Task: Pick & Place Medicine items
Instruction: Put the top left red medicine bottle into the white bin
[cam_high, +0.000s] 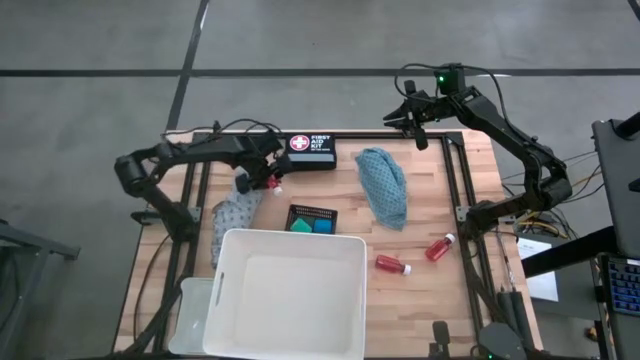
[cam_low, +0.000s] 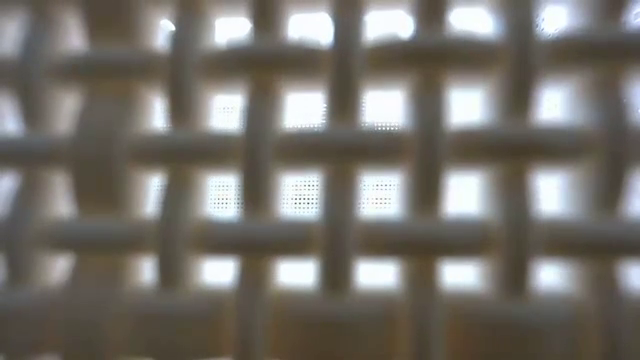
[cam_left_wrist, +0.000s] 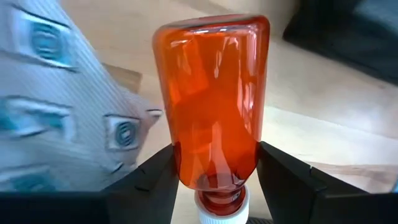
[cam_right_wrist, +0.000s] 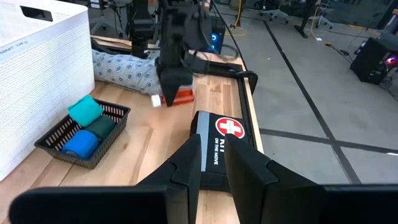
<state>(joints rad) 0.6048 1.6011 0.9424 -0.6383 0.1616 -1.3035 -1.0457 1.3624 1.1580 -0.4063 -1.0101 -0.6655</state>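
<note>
My left gripper (cam_high: 270, 180) is over the table's far left part, shut on a red bottle (cam_left_wrist: 211, 99) with a white cap (cam_left_wrist: 221, 210). Right beside it the grey patterned cloth (cam_high: 234, 212) lies bunched up on the wood. The teal cloth (cam_high: 383, 186) lies right of centre. Two more red bottles (cam_high: 392, 264) (cam_high: 440, 247) lie on their sides near the right edge. Blue and green tubs (cam_right_wrist: 87, 127) sit in the black mesh tray (cam_high: 313, 217). My right gripper (cam_high: 412, 116) hangs nearly shut above the far edge, touching nothing. My left gripper pinches the red bottle between its two fingers (cam_left_wrist: 155, 180) at the shoulder (cam_left_wrist: 211, 168), just above the white cap. The fingers come from above, pointing down, and lie across the bottle. The bottle lies about level (cam_right_wrist: 179, 95); whether it is clear of the table I cannot tell.
A big white tub (cam_high: 290, 292) fills the near middle, with a smaller white basket (cam_high: 192, 312) at its left. A black first aid kit (cam_high: 310, 150) lies at the far edge. A blurred white lattice (cam_low: 320, 180) fills the low view. Black rails (cam_high: 455, 190) border the table.
</note>
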